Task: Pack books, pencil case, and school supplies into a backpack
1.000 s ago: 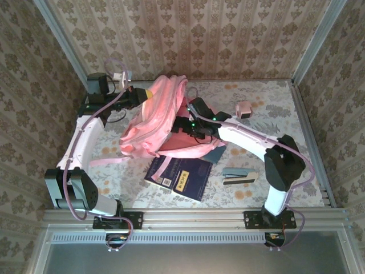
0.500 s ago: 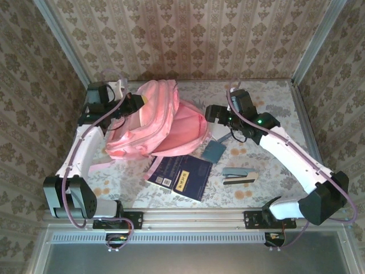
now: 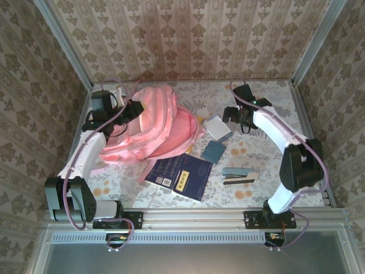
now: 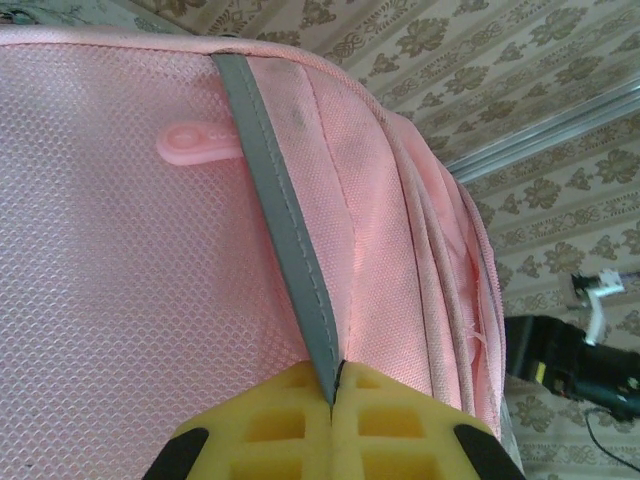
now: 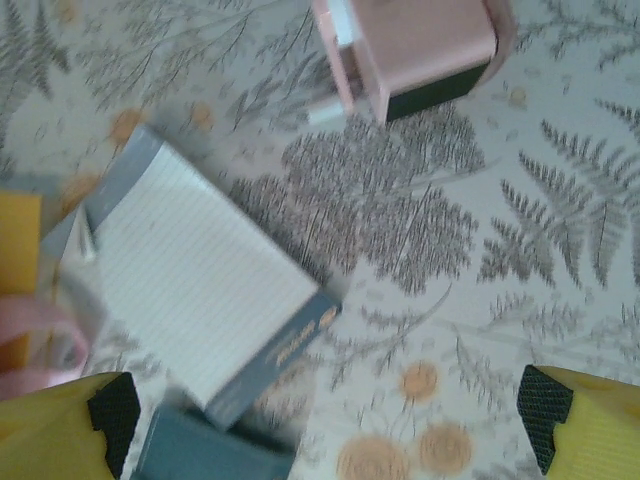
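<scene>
left hand [image 4: 335, 400] pinching backpack [image 4: 150, 250], right hand [image 5: 328, 415] spread wide above grey-white pad [image 5: 195, 300]

Legible text: none.
Navy books [image 3: 181, 176]: yellow label marks on the covers, too small to read.
Grey-white pad [image 5: 195, 285]: pale lettering along its dark edge band, blurred, unreadable.

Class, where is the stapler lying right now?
In the top view, the stapler lies front right, just right of the navy books and nearer than the teal pad.
</scene>
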`<action>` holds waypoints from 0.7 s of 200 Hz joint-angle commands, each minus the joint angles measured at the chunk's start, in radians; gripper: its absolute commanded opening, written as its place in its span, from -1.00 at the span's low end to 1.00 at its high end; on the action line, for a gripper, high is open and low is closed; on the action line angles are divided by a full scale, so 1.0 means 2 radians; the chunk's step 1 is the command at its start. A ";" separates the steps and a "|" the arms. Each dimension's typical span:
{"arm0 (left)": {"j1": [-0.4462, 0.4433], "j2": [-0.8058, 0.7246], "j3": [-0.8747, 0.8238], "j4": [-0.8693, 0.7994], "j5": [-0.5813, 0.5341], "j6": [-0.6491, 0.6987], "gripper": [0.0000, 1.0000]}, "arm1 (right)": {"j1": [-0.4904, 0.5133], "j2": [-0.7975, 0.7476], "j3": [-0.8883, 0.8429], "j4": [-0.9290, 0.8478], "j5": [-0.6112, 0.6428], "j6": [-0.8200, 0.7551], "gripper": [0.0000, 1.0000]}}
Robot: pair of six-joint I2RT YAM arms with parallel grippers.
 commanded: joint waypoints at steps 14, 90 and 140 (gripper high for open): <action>-0.004 -0.027 0.004 0.041 -0.003 -0.007 -1.00 | -0.027 0.108 0.135 -0.039 0.012 -0.079 0.99; -0.008 -0.014 0.006 0.056 0.035 -0.006 -1.00 | -0.083 0.242 0.259 -0.062 -0.031 -0.141 0.99; -0.008 -0.010 0.004 0.063 0.041 -0.010 -1.00 | -0.107 0.268 0.280 -0.070 -0.078 -0.149 0.99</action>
